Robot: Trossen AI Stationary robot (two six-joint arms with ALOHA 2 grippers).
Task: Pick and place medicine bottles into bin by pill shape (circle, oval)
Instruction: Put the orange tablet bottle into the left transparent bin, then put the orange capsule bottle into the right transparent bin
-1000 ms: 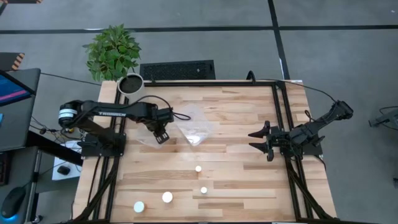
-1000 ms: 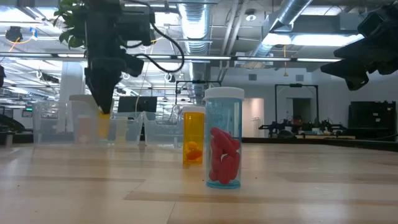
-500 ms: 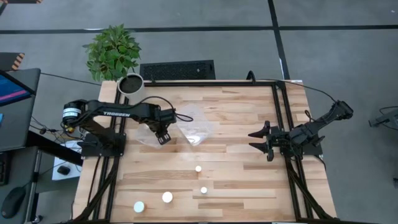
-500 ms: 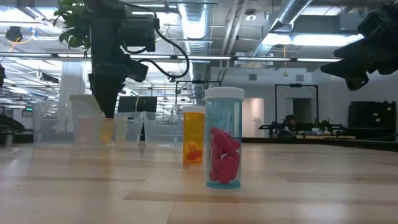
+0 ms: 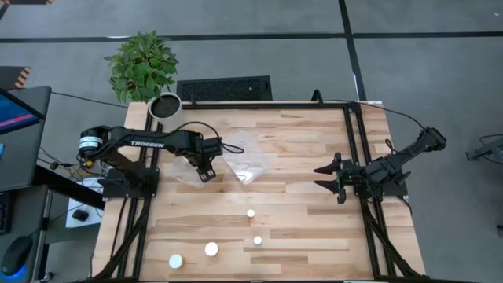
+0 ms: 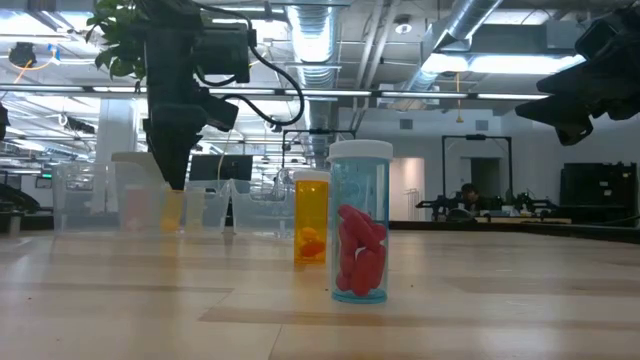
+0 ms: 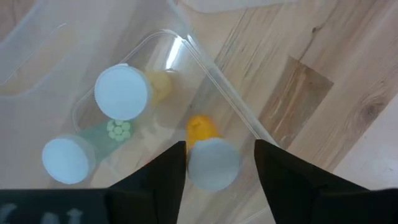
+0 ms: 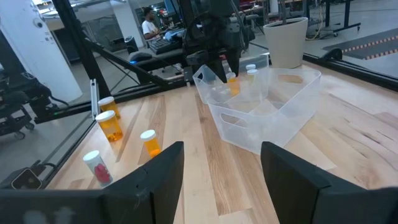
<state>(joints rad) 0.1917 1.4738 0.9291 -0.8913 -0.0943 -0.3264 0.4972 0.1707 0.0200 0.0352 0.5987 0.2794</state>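
— Pale wooden tabletop first: what room do we have?

— We see bare planks across the middle and the right half. Two clear plastic bins sit side by side on the left half, near the far edge, with a white plant pot at the far left corner. Four loose white-capped medicine bottles stand well apart near the front edge.

— And our left gripper?

— It hangs over the nearer bin, pointing down. Its dark fingers stand parted, with a white-capped orange bottle below, between them; we cannot tell whether they touch it. Two more capped bottles lie beside it.

— Our right gripper?

— It waits at the tabletop's right edge, fingers spread, holding nothing.
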